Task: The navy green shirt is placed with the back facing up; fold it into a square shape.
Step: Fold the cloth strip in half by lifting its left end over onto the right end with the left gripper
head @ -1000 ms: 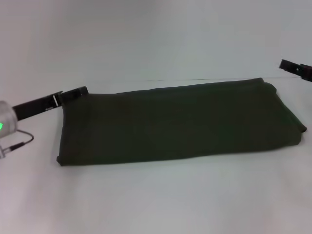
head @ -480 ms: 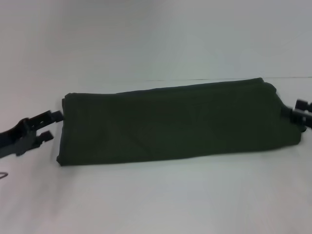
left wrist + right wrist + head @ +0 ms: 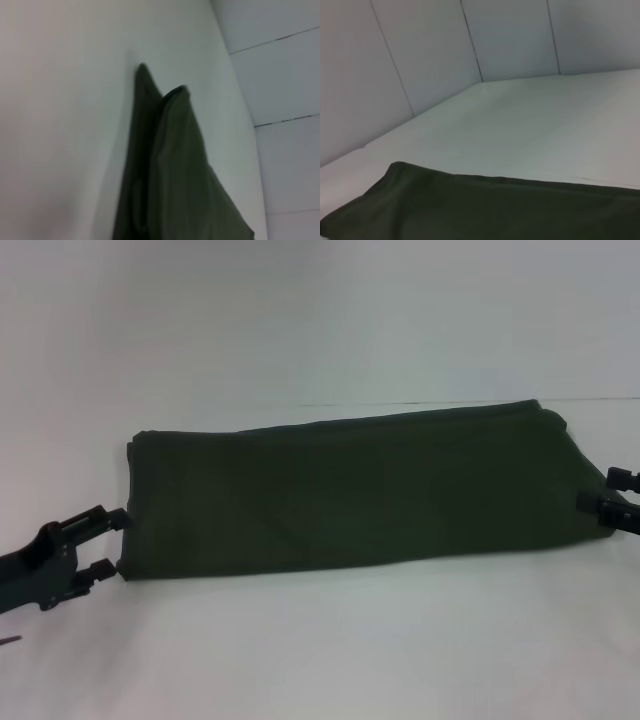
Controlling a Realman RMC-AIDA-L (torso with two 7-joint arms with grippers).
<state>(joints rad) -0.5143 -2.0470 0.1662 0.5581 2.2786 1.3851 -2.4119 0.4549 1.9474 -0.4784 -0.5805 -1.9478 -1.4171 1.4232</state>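
A plain white desk (image 3: 320, 650) fills the scene, meeting pale panelled walls (image 3: 430, 55) at the back. At the shirt's left end, two dark fingers (image 3: 100, 518) of the left gripper (image 3: 108, 543) stand spread apart, released, their tips just at the near left corner of the cloth with nothing between them. Behind them the black body of that gripper runs off toward the edge of the head view, low over the desk. At the opposite end, the right gripper (image 3: 612, 498) sits against the shirt's right edge, only partly in view; it is released, not clenched. Between the two lies the navy green shirt (image 3: 350, 495), folded into a long dark olive band across the middle of the desk, plain side up, its far long edge slightly higher at the right. The left wrist view shows its layered folded end.
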